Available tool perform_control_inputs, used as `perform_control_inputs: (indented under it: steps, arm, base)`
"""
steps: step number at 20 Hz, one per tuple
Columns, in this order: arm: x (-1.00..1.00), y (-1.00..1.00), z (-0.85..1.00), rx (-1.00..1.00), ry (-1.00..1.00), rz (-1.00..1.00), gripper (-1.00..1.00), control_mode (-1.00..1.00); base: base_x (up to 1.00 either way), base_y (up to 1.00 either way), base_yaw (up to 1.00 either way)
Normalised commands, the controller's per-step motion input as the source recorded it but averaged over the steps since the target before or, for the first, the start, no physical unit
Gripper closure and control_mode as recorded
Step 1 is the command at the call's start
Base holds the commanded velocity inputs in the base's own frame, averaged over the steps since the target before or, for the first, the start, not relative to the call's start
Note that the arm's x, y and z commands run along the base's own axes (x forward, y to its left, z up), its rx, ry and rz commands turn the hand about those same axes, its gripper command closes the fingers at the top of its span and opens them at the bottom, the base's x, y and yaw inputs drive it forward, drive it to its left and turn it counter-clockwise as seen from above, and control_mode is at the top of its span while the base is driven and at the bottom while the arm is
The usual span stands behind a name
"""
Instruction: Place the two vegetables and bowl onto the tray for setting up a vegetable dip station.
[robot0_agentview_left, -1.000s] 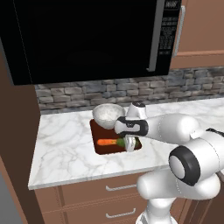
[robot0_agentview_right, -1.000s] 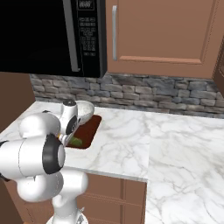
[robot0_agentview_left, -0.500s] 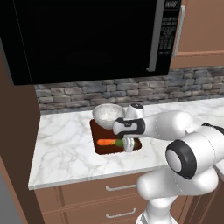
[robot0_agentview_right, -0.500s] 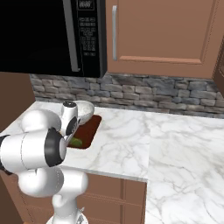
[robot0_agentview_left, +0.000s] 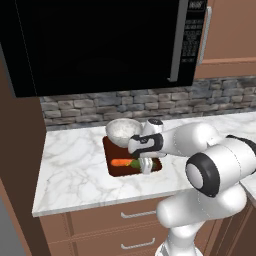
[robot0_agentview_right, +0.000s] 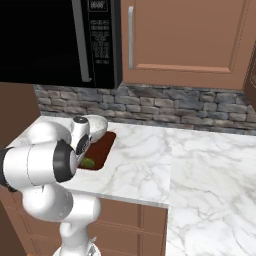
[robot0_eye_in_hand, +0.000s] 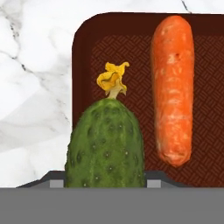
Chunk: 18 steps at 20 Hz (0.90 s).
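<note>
The hand (robot0_agentview_left: 145, 165) is seen low over the near right part of the tray (robot0_agentview_left: 116, 171), its two fingers set partway apart with the cucumber (robot0_eye_in_hand: 106, 146) between them. In the hand view the cucumber sits at 6 o'clock, its yellow flower end pointing to 12; it appears gripped, though whether it already rests on the tray floor cannot be told. From the left base view a sliver of green shows just at 9 o'clock of the hand, touching or nearly touching the carrot's end.

The carrot (robot0_eye_in_hand: 172, 89) lies flat on the tray, at about 2 o'clock from the cucumber in the hand view, apart from it by a strip of bare tray — and free of the hand. The bowl (robot0_agentview_left: 122, 130) stands at the far end of the tray, at 11 o'clock from the hand in the left base view; it seems to sit on the tray, though its foot is partly hidden by the arm. The tray itself lies on the marble surface (robot0_agentview_left: 70, 170) below the microwave (robot0_agentview_left: 100, 45).

The task is judged nearly done: carrot and bowl are placed, and the cucumber is over the tray — only its release and the hand's withdrawal seem left.

Counted: one cucumber, one carrot, one bowl, one tray, one hand.
</note>
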Motion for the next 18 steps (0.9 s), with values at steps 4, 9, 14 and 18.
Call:
perform_control_inputs:
  steps: [4,9,14,18]
  arm:
    - [0.13,0.00,-0.09,0.01,0.00,0.00,1.00,-1.00]
    - [0.11,0.02,-0.09,0.00,0.00,0.00,1.00,-1.00]
    - [0.11,0.02,-0.04,0.00,-0.01,0.00,1.00,-1.00]
    - [0.07,0.02,-0.05,0.00,-0.02,0.00,1.00,-1.00]
  base:
    - [0.00,0.00,0.00]
    - [0.00,0.00,0.00]
    - [0.00,0.00,0.00]
    - [0.00,0.00,0.00]
